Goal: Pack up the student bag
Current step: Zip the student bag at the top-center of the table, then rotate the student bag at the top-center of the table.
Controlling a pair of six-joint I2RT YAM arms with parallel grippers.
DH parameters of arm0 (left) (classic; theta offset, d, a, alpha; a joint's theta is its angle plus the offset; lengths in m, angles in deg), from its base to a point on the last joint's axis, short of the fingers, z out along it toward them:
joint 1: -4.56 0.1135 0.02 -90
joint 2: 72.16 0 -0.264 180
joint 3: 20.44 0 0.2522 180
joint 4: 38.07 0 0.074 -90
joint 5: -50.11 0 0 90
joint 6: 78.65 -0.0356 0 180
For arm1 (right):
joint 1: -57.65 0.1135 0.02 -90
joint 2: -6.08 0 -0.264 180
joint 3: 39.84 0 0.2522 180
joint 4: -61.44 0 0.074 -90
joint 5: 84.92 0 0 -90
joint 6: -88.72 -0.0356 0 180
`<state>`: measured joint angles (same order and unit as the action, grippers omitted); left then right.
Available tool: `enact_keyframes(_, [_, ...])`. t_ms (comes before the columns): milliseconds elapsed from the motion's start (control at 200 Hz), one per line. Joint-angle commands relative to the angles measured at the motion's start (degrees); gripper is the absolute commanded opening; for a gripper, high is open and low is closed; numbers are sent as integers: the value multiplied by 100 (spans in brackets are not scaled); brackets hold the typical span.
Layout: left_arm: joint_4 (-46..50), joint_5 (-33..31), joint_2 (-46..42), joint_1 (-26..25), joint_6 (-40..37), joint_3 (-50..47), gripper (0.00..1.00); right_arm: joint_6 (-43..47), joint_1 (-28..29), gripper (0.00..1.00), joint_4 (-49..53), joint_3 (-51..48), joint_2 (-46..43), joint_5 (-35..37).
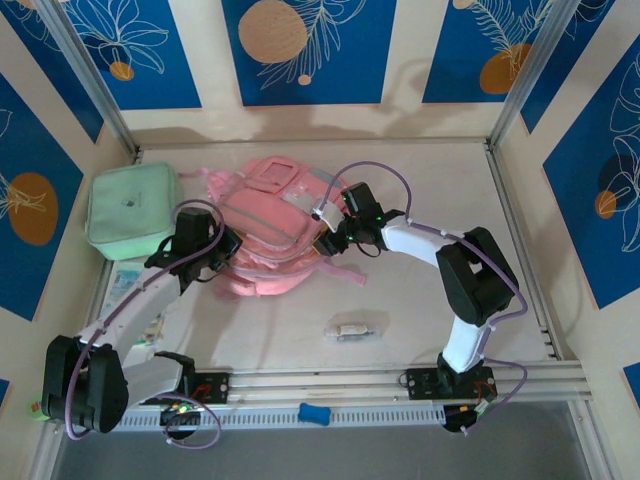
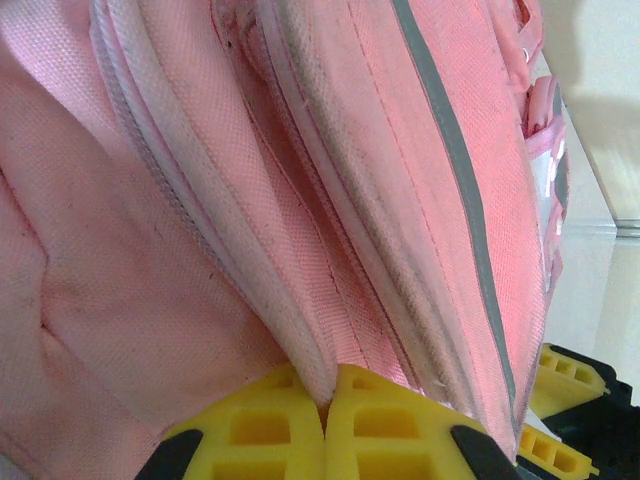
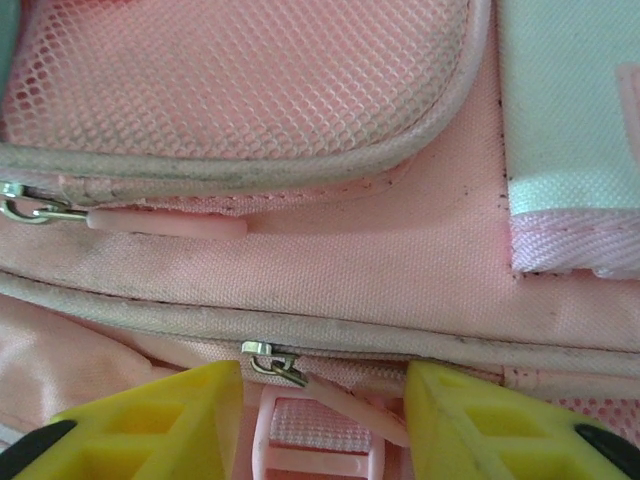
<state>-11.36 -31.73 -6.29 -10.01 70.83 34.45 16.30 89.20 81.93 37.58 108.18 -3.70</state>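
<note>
Arms bent inward — left pincer (image 2: 325, 388) pinching student bag (image 1: 262, 218), right pincer (image 3: 322, 385) agape

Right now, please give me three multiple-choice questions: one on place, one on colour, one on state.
1. Seen from above, where is the green case? A) left of the backpack B) on it C) right of it
2. What colour are the pincer fingers? A) black B) yellow C) blue
3. The left pincer is: A) wide open B) shut on backpack fabric C) shut on nothing
1 A: it lies past the backpack's left side. 2 B: yellow tips show. 3 B: a fold is pinched.
</note>
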Motion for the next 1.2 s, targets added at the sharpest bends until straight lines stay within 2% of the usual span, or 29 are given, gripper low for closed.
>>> enact_keyframes(0, [-307,50,13,93,-87,283,0,153,62,43,185,194,157,214])
enact_keyframes(235, [-351,78,14,93,-28,256,0,291,204,31,381,455,370,470])
enact_keyframes(455, [-261,28,-46,93,-82,291,0,178,160,11,426,505,287,815])
enact_keyframes(770, [-143,-17,-154,178,-139,239,0,-362,-247,0,504,429,23,1375])
enact_keyframes(905, [-89,-1,-201,217,-174,221,0,-595,-421,0,531,455,-2,1829])
enact_keyframes(1010, [-132,48,-198,244,-188,192,0,-779,-512,0,758,529,-71,1425])
enact_keyframes(1131, [-148,178,-106,243,-245,204,0,-1056,-255,20,737,430,-465,1012])
enact_keyframes(1196, [-162,237,-73,240,-270,159,0,-1549,-184,35,883,552,-598,755])
